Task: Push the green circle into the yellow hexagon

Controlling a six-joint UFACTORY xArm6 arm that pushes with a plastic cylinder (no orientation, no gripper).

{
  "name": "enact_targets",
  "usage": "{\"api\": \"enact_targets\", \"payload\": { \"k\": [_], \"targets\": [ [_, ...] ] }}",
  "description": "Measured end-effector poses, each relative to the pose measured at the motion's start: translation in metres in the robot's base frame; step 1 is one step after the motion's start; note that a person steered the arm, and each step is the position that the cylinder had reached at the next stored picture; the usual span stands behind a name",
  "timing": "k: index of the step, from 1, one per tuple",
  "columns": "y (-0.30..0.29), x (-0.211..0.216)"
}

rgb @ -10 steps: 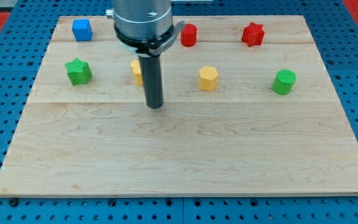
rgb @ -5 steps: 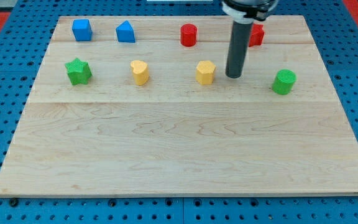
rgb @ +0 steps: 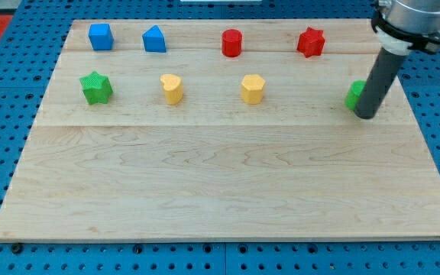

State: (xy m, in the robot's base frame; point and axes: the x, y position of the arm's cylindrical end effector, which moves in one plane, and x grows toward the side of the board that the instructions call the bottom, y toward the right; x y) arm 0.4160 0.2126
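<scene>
The green circle (rgb: 354, 95) sits near the board's right edge, partly hidden behind my rod. My tip (rgb: 366, 114) rests on the board just to the right of and slightly below the green circle, touching or nearly touching it. The yellow hexagon (rgb: 253, 88) stands in the same row, well to the left of the green circle, with bare board between them.
A yellow heart (rgb: 172, 88) and a green star (rgb: 96, 87) stand further left in that row. Along the view's top are a blue cube (rgb: 100, 36), a blue block (rgb: 154, 39), a red cylinder (rgb: 232, 43) and a red star (rgb: 310, 42).
My rod has swept from the left-centre of the board, past the yellow hexagon, to the right side of the green circle. The yellow hexagon shifted slightly left.
</scene>
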Motion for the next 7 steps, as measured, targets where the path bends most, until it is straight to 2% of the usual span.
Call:
{"api": "enact_targets", "payload": {
  "k": [1, 2, 3, 4, 6, 7],
  "targets": [
    [0.009, -0.01],
    [0.033, 0.009],
    [-0.008, 0.03],
    [-0.049, 0.016],
    [-0.064, 0.005],
    [0.019, -0.001]
  ]
}}
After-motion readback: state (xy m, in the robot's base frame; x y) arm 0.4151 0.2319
